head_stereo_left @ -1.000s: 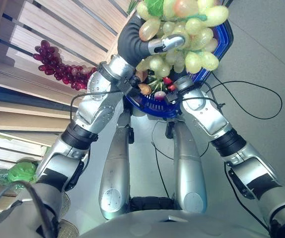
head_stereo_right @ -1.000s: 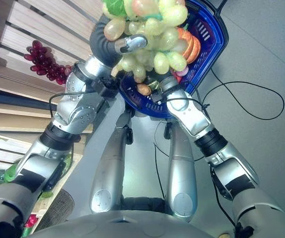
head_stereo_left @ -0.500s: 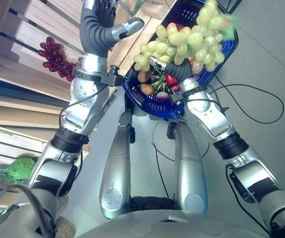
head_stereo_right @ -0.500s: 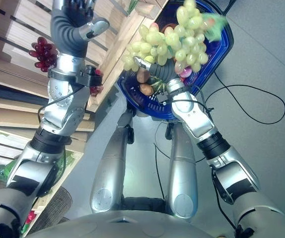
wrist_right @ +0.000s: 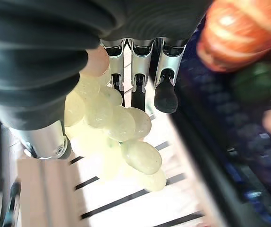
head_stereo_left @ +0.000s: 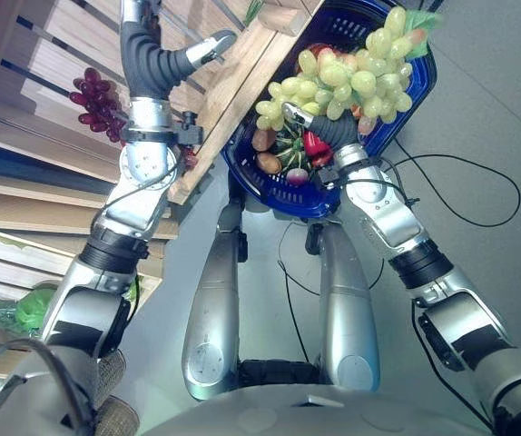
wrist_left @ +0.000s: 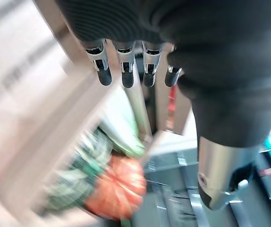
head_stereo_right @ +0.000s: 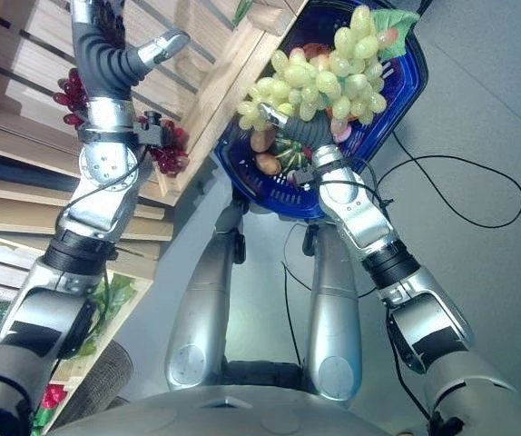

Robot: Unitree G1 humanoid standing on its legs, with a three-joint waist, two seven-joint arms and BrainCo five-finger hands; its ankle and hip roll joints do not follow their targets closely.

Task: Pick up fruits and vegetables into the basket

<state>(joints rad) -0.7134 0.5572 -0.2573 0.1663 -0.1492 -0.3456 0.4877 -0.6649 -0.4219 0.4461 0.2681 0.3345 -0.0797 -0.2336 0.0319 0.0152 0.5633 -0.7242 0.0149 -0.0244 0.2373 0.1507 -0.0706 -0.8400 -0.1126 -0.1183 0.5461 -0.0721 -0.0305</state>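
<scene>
Left eye view: the right robot hand (head_stereo_left: 319, 127) pinches a knobbly bunch of pale green grapes (head_stereo_left: 347, 77) over the blue mesh basket (head_stereo_left: 417, 86); the left robot hand (head_stereo_left: 156, 59), fingers spread, hovers by slatted wooden shelves (head_stereo_left: 70, 54).

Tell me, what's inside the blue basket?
The blue basket holds a red pepper, brownish round pieces and something orange at its far end. The green grapes in the right hand cover part of the rest.

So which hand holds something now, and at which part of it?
The right hand grips the bunch of pale green grapes near its lower end; the left hand is empty.
</scene>
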